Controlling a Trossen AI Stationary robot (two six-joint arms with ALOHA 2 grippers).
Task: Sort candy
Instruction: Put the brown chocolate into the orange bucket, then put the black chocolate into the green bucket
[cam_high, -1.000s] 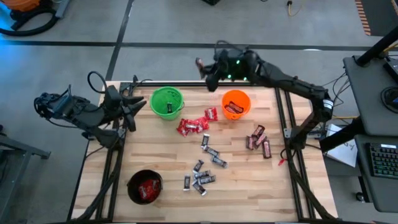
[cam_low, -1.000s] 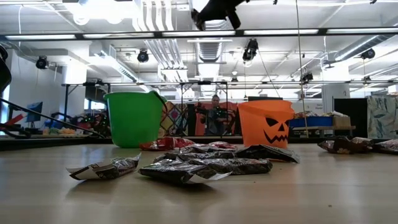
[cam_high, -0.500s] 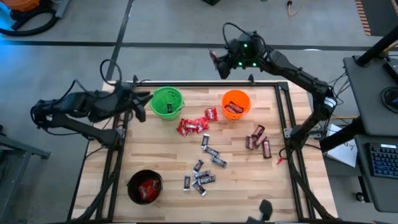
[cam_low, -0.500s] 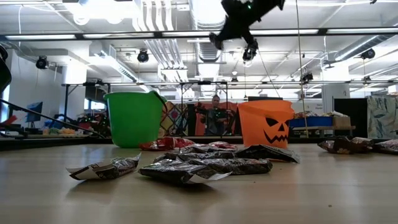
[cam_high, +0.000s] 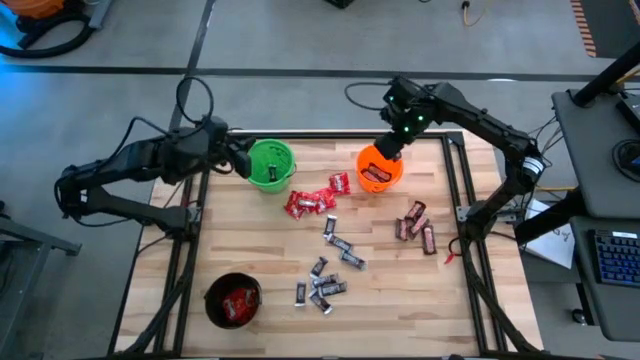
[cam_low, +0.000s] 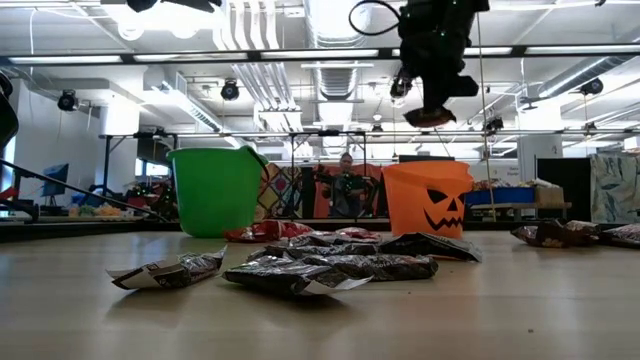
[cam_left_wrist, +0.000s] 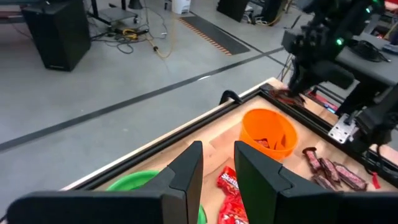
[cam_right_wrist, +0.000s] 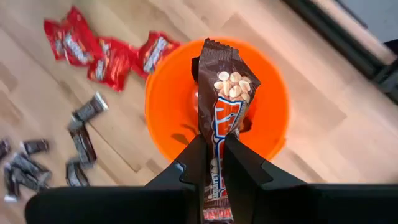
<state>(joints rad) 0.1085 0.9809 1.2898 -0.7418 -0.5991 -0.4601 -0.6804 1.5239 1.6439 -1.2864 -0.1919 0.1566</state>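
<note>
Drop-off step here: right gripper (cam_right_wrist: 211, 163) hangs right above the orange bucket (cam_right_wrist: 168, 118), clamped on a brown candy bar (cam_right_wrist: 221, 106). Next it just needs to let go. Left gripper (cam_left_wrist: 217, 168) waits near the green bucket (cam_high: 268, 163), fingers slightly apart, holding nothing.

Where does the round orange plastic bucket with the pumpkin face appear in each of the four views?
High view: round orange plastic bucket at the table's far edge, under the right hand.
Low view: right of centre, face showing.
Left wrist view: centre right.
Right wrist view: centre, behind the held brown candy bar.
Shared landmark: red squarish candy packets beside it.
</note>
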